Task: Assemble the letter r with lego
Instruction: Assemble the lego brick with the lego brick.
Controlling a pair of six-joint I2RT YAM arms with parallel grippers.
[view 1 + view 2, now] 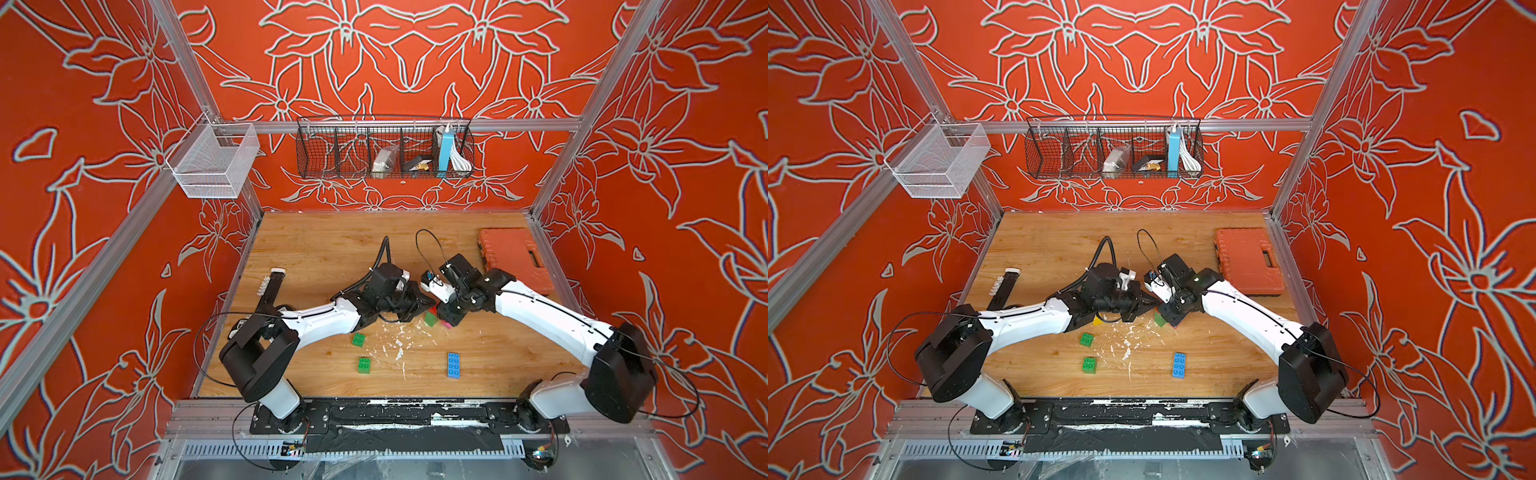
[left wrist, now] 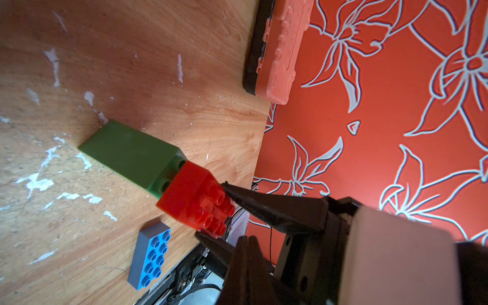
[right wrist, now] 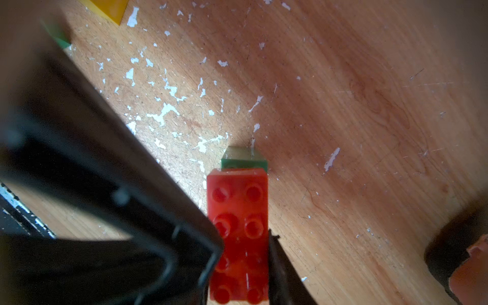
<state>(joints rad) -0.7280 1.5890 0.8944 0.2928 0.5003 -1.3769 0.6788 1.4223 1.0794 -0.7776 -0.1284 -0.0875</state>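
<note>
A red 2x4 lego brick (image 2: 192,195) sits on top of a green lego column (image 2: 132,155) standing on the table. It overhangs one side and leaves two green studs bare. My right gripper (image 2: 211,210) is shut on the red brick's overhanging end, which also shows in the right wrist view (image 3: 237,224). My left gripper (image 2: 248,239) is shut on nothing, its tips just beside the right gripper's fingers. In a top view both grippers meet over the green column (image 1: 431,319). A sliver of pink (image 1: 446,325) shows under the right gripper.
Two loose green bricks (image 1: 358,339) (image 1: 364,365) and a blue 2x4 brick (image 1: 454,365) lie near the table's front. A yellow brick (image 1: 1097,320) peeks out under the left arm. An orange case (image 1: 515,259) lies at the back right, and a black tool (image 1: 272,286) at the left edge.
</note>
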